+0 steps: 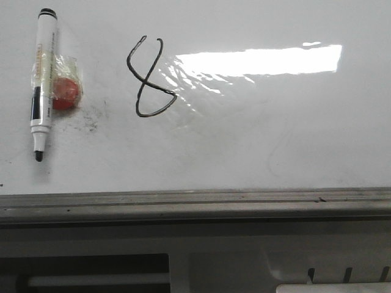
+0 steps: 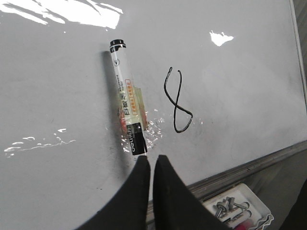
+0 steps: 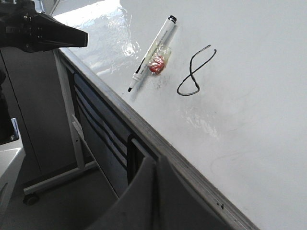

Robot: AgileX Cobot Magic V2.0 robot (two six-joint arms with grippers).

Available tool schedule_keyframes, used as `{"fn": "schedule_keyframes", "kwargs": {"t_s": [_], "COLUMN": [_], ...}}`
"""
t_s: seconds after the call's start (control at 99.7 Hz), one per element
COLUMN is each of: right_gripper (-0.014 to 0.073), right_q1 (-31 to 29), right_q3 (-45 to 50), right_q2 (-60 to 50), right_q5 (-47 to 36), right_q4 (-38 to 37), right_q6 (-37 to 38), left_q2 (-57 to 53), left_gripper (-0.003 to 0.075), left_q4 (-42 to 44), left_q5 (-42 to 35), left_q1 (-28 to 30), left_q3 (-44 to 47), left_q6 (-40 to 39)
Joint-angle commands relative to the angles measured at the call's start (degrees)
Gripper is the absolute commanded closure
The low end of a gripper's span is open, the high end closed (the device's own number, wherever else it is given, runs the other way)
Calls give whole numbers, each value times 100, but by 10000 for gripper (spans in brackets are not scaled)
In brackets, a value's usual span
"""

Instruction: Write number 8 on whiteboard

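Front view: thin black 8 (image 1: 151, 78), open top loop, on glossy whiteboard (image 1: 263, 146); marker (image 1: 43, 82) left. Both claws (image 2: 151, 163) (image 3: 156, 165) closed, empty.

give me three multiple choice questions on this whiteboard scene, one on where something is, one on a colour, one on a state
1. In the front view, where does the marker lie relative to the number 8?
A. to its left
B. to its right
C. across it

2. What colour is the round piece taped to the marker?
A. blue
B. red
C. green

3. What is the state of the marker's tip?
A. capped
B. uncapped and bare
C. pressed into a gripper

Answers:
1. A, since the marker lies near the left edge of the whiteboard with the 8 further right.
2. B, the round piece under clear tape shows red.
3. B, the dark nib is exposed and points toward the board's grey edge, with neither gripper holding it.
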Motion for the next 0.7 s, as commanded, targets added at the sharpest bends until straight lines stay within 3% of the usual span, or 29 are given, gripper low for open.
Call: {"fn": "schedule_keyframes", "kwargs": {"t_s": [0.0,0.171,0.502,0.692], "right_gripper": [657,657,657,657], "right_q1": [-12,-12,-12,-12], "right_q3": [-162,-162,-162,-162], "right_q2": [46,46,46,46], "right_q5": [-458,-458,-458,-458], "right_q4": [-82,-82,-82,-82], "right_q6": [11,11,11,11], "left_q2": [43,-135,-1229,-1717], "left_gripper": [741,741,741,741], "left_q4": [5,5,437,708], "left_q5": [-434,-435,-146,-146], "left_q1": [14,481,2853,3631], "left_q3": [-113,41,397,813], "left_q6": [-13,-13,-13,-13]}}
